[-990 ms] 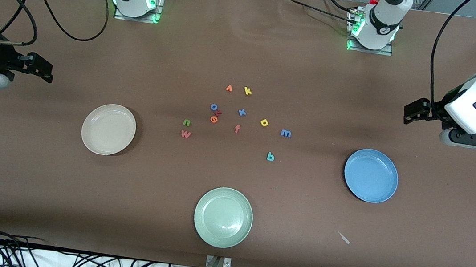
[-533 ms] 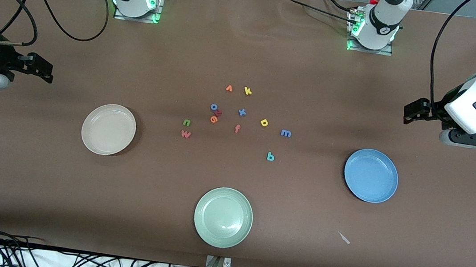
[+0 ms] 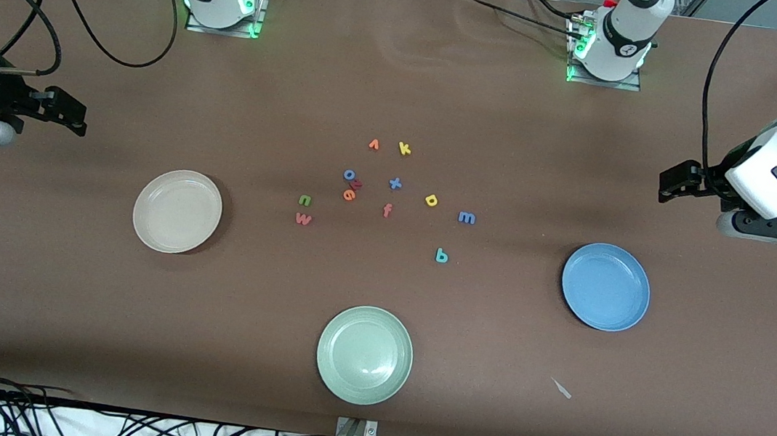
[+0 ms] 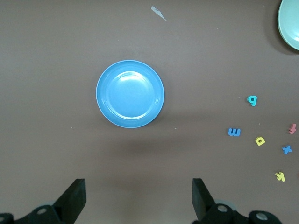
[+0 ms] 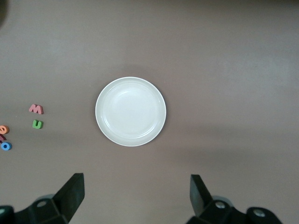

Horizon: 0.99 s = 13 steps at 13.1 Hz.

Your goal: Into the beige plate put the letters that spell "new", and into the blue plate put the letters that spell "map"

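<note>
- Front view: the green n (image 3: 304, 200), orange e (image 3: 349, 194), pinkish-red w (image 3: 303, 218), blue m (image 3: 467, 217), yellow a (image 3: 431, 199) and teal p (image 3: 441, 255) lie mid-tabletop (image 3: 403, 88), between the beige plate (image 3: 177, 211) and blue plate (image 3: 605, 286).
- Left wrist view: left pincer (image 4: 136, 200) gapes empty above the blue plate.
- Right wrist view: right pincer (image 5: 135, 198) gapes empty above the beige plate.

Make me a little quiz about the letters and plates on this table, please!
1. True or false: the green n already lies in the beige plate.
2. Which plate is nearest the front camera? A. the blue plate B. the pale green plate C. the beige plate
3. Fill in: the left gripper and the right gripper both have their fingers ____.

Key: 1 false, it lies on the table beside the pinkish-red w. 2 B. 3 open.
</note>
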Tool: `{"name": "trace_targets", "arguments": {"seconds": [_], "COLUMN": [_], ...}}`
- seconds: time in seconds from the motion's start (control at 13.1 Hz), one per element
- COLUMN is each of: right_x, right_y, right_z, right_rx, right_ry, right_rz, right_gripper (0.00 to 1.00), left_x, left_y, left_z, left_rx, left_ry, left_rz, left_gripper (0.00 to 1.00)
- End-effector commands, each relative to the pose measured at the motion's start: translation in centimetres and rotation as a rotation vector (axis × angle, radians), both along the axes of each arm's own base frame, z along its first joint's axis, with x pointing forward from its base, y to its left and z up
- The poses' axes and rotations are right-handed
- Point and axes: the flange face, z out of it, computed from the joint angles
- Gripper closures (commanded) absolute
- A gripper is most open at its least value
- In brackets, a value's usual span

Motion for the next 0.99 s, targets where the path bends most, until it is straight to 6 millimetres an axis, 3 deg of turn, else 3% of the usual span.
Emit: {"name": "trace_targets", "arguments": {"seconds": [0.0, 0.61, 0.76, 0.91], "right_x": [0.5, 0.8, 1.6, 1.6], "right_y": [-0.4, -0.8, -0.5, -0.1], "right_z": [0.5, 0.4, -1.1, -1.1], "right_rx": [0.001, 0.001, -0.002, -0.001], "right_ry": [-0.012, -0.028, -0.019, -0.017], "right_rz": [-0.019, -0.027, -0.024, -0.018], "right_gripper": [0.0, 0.0, 0.0, 0.0], "left_x": [0.2, 0.2, 0.2, 0.2], "left_y": [-0.1, -0.2, 0.1, 0.0], "left_z": [0.6, 0.6, 0.6, 0.6], "left_rx": [0.022, 0.022, 0.019, 0.021], "left_ry": [-0.013, -0.013, -0.012, -0.012], "left_rz": [0.001, -0.001, 0.006, 0.004], "left_gripper": [0.0, 0.0, 0.0, 0.0]}}
